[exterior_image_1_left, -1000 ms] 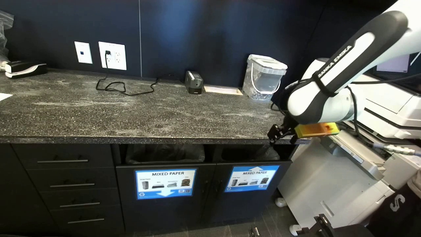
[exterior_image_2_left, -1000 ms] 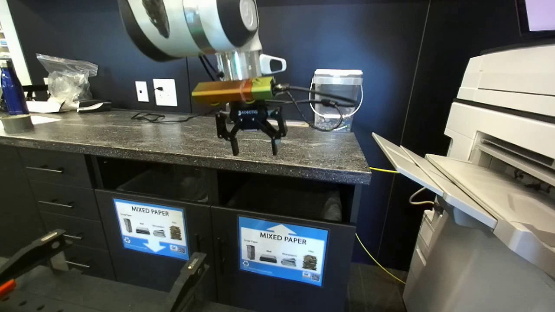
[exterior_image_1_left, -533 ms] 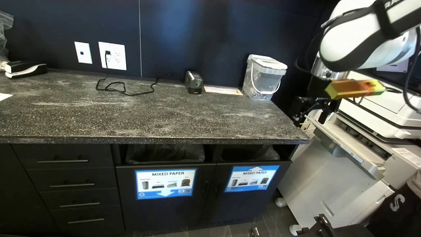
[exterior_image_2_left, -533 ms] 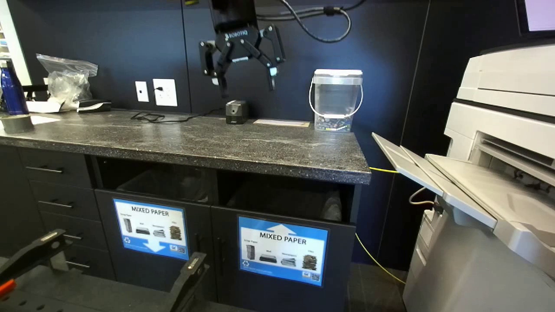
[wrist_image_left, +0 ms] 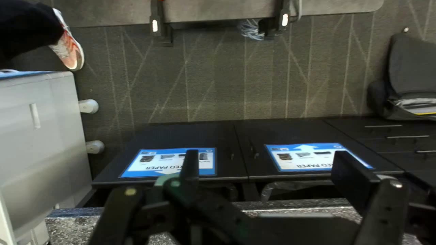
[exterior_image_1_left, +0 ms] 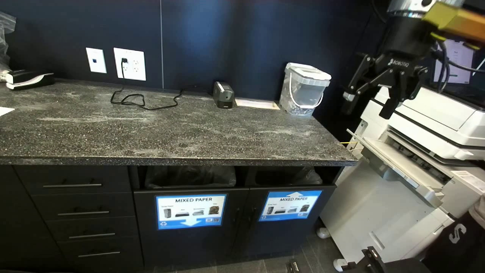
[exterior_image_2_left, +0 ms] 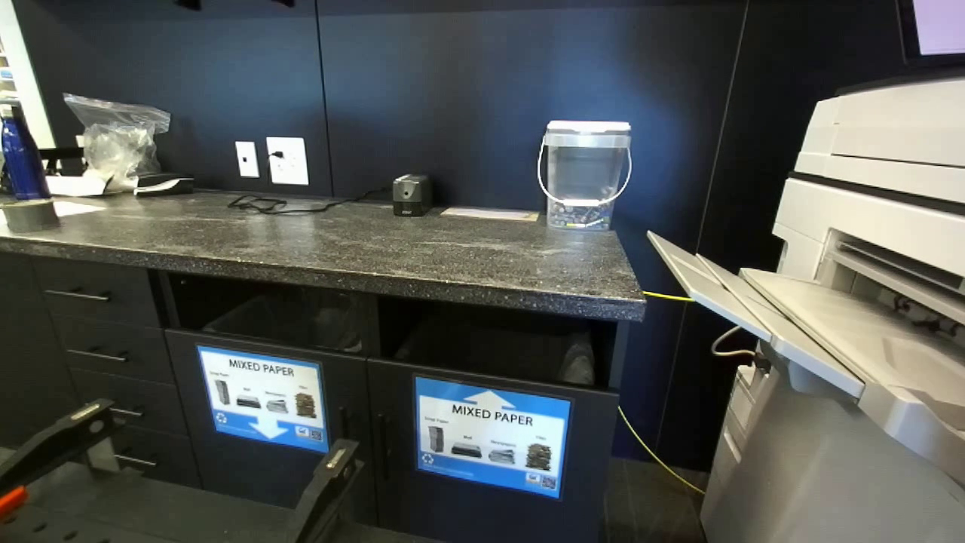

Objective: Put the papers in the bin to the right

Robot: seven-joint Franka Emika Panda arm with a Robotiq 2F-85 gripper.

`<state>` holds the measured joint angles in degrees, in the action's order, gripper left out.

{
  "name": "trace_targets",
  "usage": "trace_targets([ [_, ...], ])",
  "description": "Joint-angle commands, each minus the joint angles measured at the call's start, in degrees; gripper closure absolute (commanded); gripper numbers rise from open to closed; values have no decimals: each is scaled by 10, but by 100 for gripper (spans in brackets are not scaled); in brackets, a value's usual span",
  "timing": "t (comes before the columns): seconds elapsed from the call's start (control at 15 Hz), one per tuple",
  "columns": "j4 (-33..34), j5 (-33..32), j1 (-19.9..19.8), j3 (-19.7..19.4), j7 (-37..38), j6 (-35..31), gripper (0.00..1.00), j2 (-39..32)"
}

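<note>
1. Standing where it stood a second ago, the bin (exterior_image_2_left: 494, 348) is the right-hand slot in the black cabinet (exterior_image_1_left: 182, 244) in both exterior views. Its inside is dark, so whether the papers lie there cannot be told.
2. The gripper (exterior_image_1_left: 367, 107) has changed place. A second ago it hung low by the front edge of the counter (exterior_image_1_left: 170, 132), close to the bin; now it is raised well clear, seen against the dark wall (exterior_image_1_left: 227, 38) and the printer (exterior_image_1_left: 439, 113). In an exterior view only its dark fingertips (exterior_image_2_left: 188, 4) reach in at the top.
3. The bin lies well below the fingers (wrist_image_left: 352, 180), apart from them. In the wrist view one finger covers part of the bin's label (wrist_image_left: 153, 163).
4. Released, the fingers stand wide apart with nothing in their grasp.
5. The label is a flat rectangle, blue and white, lettered MIXED PAPER. A wrinkled, see-through liner (exterior_image_1_left: 311, 177) sags at the bin's mouth.
6. The counter is dark and stone-like, speckled, with pale streaks. On it stand a clear tub (exterior_image_2_left: 588, 162) with a white lid and hooped handle, and a boxy black sharpener (exterior_image_2_left: 412, 196); between them lies a flat, pale sheet (exterior_image_2_left: 490, 214).
7. Farther out, the printer is smooth and off-white, and pale lines crisscross the grey carpet (wrist_image_left: 221, 78).
</note>
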<state>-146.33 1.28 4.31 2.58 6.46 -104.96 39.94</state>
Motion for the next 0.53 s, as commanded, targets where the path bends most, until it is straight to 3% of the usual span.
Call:
trace_targets([
  [0.0, 3, 39, 11, 29, 27, 54, 0, 73],
  [0.47, 2, 29, -2, 55, 57, 111, 0, 134],
])
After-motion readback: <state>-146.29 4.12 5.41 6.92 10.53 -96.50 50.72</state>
